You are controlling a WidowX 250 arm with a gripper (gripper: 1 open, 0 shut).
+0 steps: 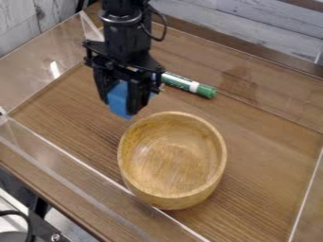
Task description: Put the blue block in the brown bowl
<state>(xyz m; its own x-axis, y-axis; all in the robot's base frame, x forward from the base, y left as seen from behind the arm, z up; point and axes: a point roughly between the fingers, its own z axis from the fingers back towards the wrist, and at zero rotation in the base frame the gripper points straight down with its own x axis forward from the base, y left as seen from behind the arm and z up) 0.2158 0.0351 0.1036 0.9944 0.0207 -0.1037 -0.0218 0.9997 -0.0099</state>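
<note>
Blue block (120, 98) pinched between black gripper (124, 104) fingers, lifted off the wooden table (271, 132), just up-left of the brown bowl (173, 158) rim. Pointing straight down, arm upright above. Marker pen (190, 86) behind.

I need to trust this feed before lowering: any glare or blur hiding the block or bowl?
Camera view: glare streaks on the clear wall at left and faint sheen on the table; the hand and blue block are slightly soft but readable; the brown bowl is evenly lit, rim clear.
</note>
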